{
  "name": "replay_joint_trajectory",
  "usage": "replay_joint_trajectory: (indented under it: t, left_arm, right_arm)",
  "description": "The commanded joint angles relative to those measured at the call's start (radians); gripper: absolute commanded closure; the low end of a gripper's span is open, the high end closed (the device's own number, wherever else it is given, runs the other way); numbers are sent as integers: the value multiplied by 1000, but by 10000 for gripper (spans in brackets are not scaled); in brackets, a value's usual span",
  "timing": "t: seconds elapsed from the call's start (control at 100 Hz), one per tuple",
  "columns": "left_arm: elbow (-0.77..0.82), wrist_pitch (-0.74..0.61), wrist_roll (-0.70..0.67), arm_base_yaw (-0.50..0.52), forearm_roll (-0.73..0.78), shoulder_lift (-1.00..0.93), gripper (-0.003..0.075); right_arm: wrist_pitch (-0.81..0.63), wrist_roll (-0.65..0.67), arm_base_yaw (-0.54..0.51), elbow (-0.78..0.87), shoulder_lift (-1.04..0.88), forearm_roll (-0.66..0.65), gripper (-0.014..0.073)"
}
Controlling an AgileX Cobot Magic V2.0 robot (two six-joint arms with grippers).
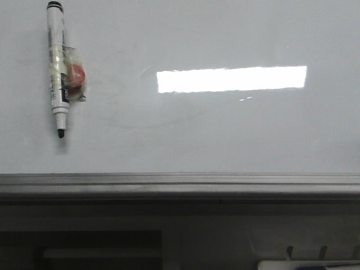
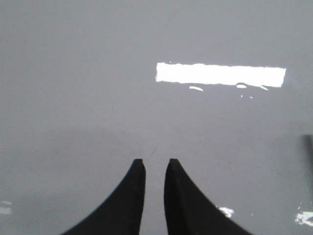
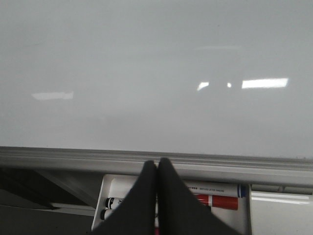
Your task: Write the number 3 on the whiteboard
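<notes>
The whiteboard fills the front view, glossy white-grey with a bright bar of glare and faint grey smudges. No number 3 is in view on it. A black-tipped marker hangs tip down at the board's upper left, taped to a red magnet. My left gripper faces bare whiteboard, its jaws a little apart with nothing between them. My right gripper is shut, tips touching, in front of the board's lower rail. Neither gripper shows in the front view.
A grey metal rail runs along the board's lower edge. Below it, behind my right fingers, a white tray holds several markers, among them a blue-capped one and a red one.
</notes>
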Motion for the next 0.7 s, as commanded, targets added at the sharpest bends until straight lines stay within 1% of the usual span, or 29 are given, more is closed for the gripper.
replay_joint_trajectory:
  t: [0.0, 0.05, 0.07, 0.1, 0.12, 0.14, 0.16, 0.18, 0.19, 0.22, 0.24, 0.31, 0.37, 0.4, 0.45, 0.51, 0.57, 0.69]
  left_arm:
    - [-34, -107, 0, -9, -12, 17, 612]
    - [-34, -107, 6, -9, -2, 17, 577]
    - [-34, -103, 17, -9, -2, 17, 538]
    - [-34, -100, 30, -9, -2, 17, 501]
    - [-34, -98, 45, -9, -2, 17, 443]
    - [-34, -95, 47, -9, -2, 17, 412]
    - [-34, -91, 47, -9, -9, 17, 351]
    - [-34, -91, 47, -9, -21, 17, 311]
    - [-34, -91, 47, -9, -28, 17, 311]
    - [-34, -85, 47, -9, -67, 17, 260]
    - [-34, -74, 55, -11, -98, 17, 246]
    - [-34, -26, 123, -33, -175, 17, 248]
    - [-34, 32, 247, -71, -272, 17, 274]
    - [-34, 44, 308, -91, -310, 17, 283]
    - [-34, 59, 415, -133, -417, 17, 302]
    - [-34, 54, 492, -175, -507, 17, 314]
    - [-34, 47, 534, -216, -544, 17, 325]
    - [-34, 39, 535, -274, -546, 30, 334]
  right_arm:
    - [-48, -14, -5, -38, 25, 4, 655]
    - [-50, -14, -5, -38, 25, 4, 655]
    - [-50, -14, -5, -38, 25, 4, 655]
    - [-50, -14, -5, -38, 25, 4, 655]
    - [-52, -14, -5, -38, 25, 4, 655]
    - [-55, -14, -5, -38, 25, 4, 655]
    - [-55, -14, -5, -38, 25, 4, 655]
    - [-55, -14, -5, -38, 25, 4, 655]
    - [-55, -14, -5, -38, 25, 4, 655]
    - [-57, -14, -5, -38, 25, 4, 655]
    - [-57, -14, -5, -38, 25, 4, 655]
    - [-57, -14, -5, -38, 25, 4, 655]
    - [-67, -14, -5, -38, 25, 4, 655]
    - [-73, -14, -4, -38, 25, 4, 655]
    - [-82, -14, -4, -38, 25, 4, 655]
    - [-89, -14, -4, -38, 25, 4, 655]
    - [-93, -14, -4, -38, 25, 4, 655]
    - [-100, -14, -4, -38, 25, 4, 655]
